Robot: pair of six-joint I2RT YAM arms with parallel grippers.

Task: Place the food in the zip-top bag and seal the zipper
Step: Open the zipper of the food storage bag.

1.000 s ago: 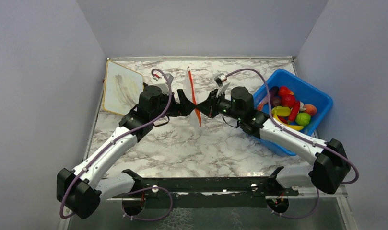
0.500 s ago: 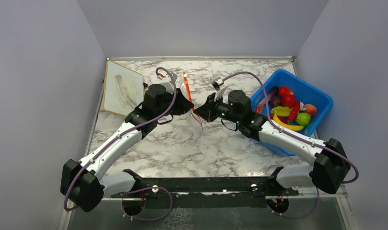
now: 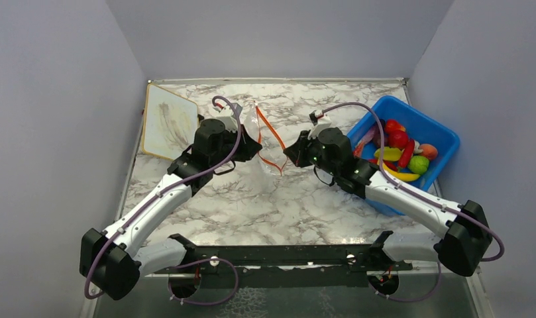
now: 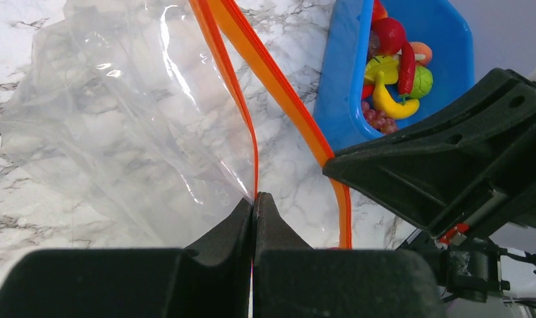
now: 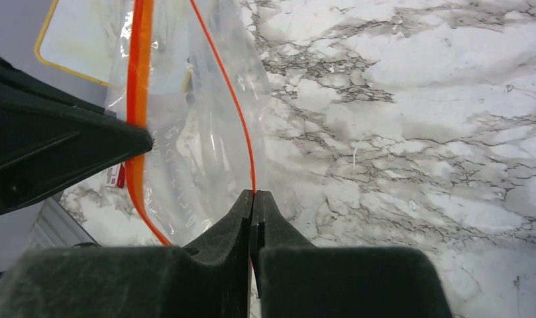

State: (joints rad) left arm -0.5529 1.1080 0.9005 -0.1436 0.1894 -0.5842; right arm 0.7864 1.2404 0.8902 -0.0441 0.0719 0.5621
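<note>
The clear zip-top bag [image 3: 260,159] hangs between my two grippers over the middle of the marble table, with its mouth spread. Its orange-red zipper [image 3: 270,134] is parted into two lips. My left gripper [image 4: 254,197] is shut on one lip of the zipper [image 4: 242,112]; the other lip [image 4: 285,93] runs off to the right. My right gripper [image 5: 254,194] is shut on the opposite lip [image 5: 238,112]. Crinkly bag film [image 5: 199,146] sags below. The food [image 3: 401,149], with a yellow banana and red and green pieces, lies in the blue bin [image 3: 444,136] at the right.
A white board with a yellow rim [image 3: 167,120] stands propped up at the back left. The blue bin [image 4: 348,79] stands close behind my right arm. Grey walls close in the table on three sides.
My left gripper has shut on the bag's left lip. The two grippers have drawn apart, and the zipper, a single straight strip before, has spread into an open mouth.
</note>
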